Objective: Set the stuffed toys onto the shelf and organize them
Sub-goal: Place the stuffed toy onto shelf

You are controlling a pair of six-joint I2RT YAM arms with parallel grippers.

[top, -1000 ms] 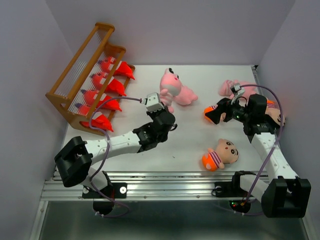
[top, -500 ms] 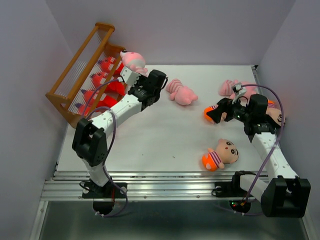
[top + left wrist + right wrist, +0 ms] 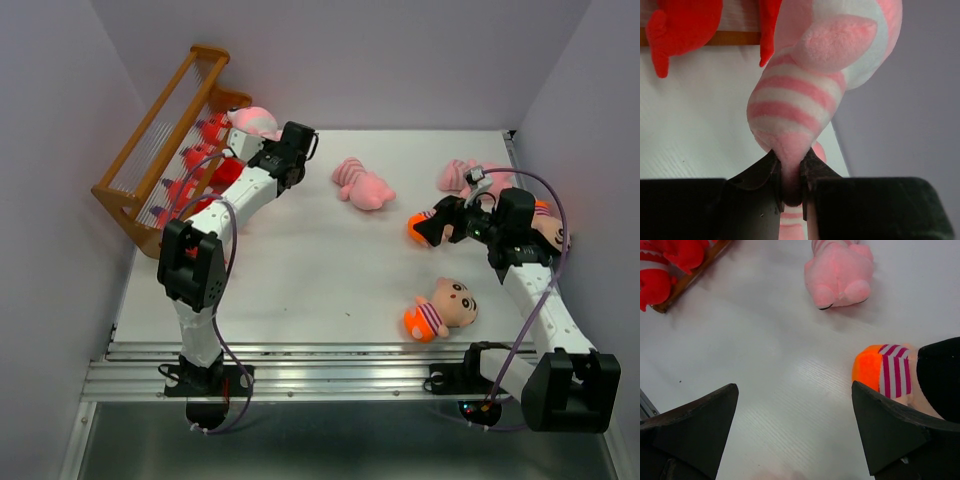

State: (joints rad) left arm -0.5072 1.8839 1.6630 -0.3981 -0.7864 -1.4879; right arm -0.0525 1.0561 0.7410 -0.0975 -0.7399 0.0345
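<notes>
The left gripper [image 3: 790,175] is pinching a pink striped pig [image 3: 810,85], holding it at the shelf's [image 3: 165,125] 2 o'clock. The right gripper [image 3: 794,386] is gaping wide, with a boy doll [image 3: 885,371] lying at its 3 o'clock.

Soft, even overhead light leaves the white table [image 3: 300,290] bright with faint shadows, while the left wrist view renders the close pink pig [image 3: 795,105] slightly soft, black toward six o'clock.
</notes>
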